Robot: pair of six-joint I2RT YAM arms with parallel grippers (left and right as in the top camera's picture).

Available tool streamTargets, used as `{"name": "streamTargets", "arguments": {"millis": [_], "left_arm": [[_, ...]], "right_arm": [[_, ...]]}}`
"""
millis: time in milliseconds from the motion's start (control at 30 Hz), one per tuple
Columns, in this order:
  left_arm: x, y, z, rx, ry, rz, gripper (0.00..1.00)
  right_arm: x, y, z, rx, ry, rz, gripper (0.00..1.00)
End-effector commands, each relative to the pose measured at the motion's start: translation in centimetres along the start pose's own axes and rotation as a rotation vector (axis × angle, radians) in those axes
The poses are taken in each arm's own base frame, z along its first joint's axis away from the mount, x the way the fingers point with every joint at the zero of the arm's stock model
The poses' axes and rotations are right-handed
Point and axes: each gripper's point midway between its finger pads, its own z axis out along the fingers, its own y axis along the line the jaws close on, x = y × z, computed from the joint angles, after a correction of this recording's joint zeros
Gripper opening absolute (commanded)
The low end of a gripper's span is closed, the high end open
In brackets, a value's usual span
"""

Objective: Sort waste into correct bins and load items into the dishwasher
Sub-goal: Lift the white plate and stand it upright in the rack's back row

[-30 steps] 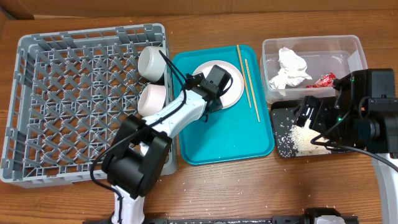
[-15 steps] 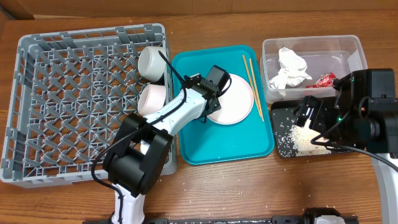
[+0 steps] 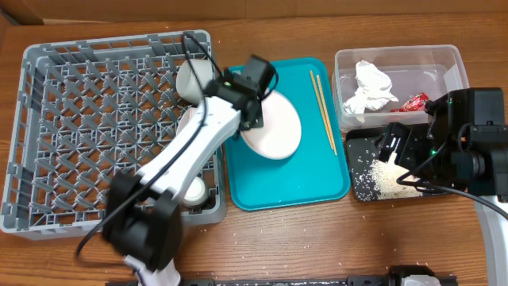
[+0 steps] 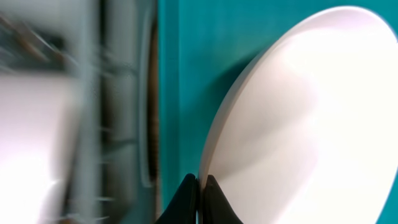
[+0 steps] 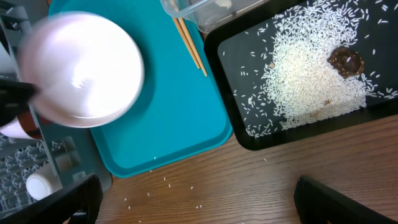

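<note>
The pale plate (image 3: pixel 276 127) hangs tilted above the teal tray (image 3: pixel 305 187), with my left gripper (image 3: pixel 248 111) shut on its left rim. The left wrist view shows both fingertips (image 4: pixel 189 194) pinching the plate (image 4: pixel 298 118) by its edge. The grey dish rack (image 3: pixel 95 135) stands to the left, holding a white bowl (image 3: pixel 189 78) and a small cup (image 3: pixel 196 191). Chopsticks (image 3: pixel 321 95) lie on the teal tray's right side. My right gripper (image 5: pixel 202 205) is open over the black tray (image 5: pixel 249 140), which holds rice (image 5: pixel 305 78) and a brown scrap (image 5: pixel 346 60).
The clear tub (image 3: pixel 444 59) at the back right contains the crumpled napkin (image 3: pixel 371 86) and the red wrapper (image 3: pixel 417 102). Stray rice grains (image 5: pixel 168 183) dot the wood near the teal tray's front corner. My left arm reaches across the rack's right wall.
My left gripper closed on the plate's rim, then raised and tilted it off the teal tray, moving toward the rack. The chopsticks slid slightly right. The right arm stayed still.
</note>
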Motion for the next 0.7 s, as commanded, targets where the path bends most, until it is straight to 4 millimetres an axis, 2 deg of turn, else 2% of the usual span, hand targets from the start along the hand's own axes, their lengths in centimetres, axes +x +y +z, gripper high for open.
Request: {"name": "streamTargets", "arguments": {"millis": [0,100,167,233,400,467,533,667], "left_arm": [[-4.6,2.4,-9.9,0.002,-0.254,0.099,0.04],[-5.2,5.7,-14.5,-0.077,-0.363,0.099,0.04],[-5.2,8.1,-16.9,-0.153,-0.426,0.074,0.04],[-5.4,11.2,-19.5,-0.273,-0.501,0.04,0.04],[-6.4,17.3,-23.9,-0.605,-0.639,-0.041,0.04],[-7.0,18.9,-24.7,-0.723,-0.664,-0.063,0.04],[-7.7,19.8,-24.5,-0.806,-0.655,-0.056,0.04],[-9.6,20.7,-21.5,-0.901,-0.554,0.036,0.04]], "right_arm": [[-0.5,0.2,-0.6,-0.003,-0.029,-0.011,1.0],[-0.5,0.2,-0.6,-0.003,-0.029,-0.011,1.0],[-0.5,0.2,-0.6,-0.003,-0.029,-0.011,1.0],[-0.5,0.2,-0.6,-0.003,-0.029,-0.011,1.0],[-0.5,0.2,-0.6,-0.003,-0.029,-0.011,1.0],[-0.5,0.2,-0.6,-0.003,-0.029,-0.011,1.0],[-0.5,0.2,-0.6,-0.003,-0.029,-0.011,1.0],[-0.5,0.2,-0.6,-0.003,-0.029,-0.011,1.0]]}}
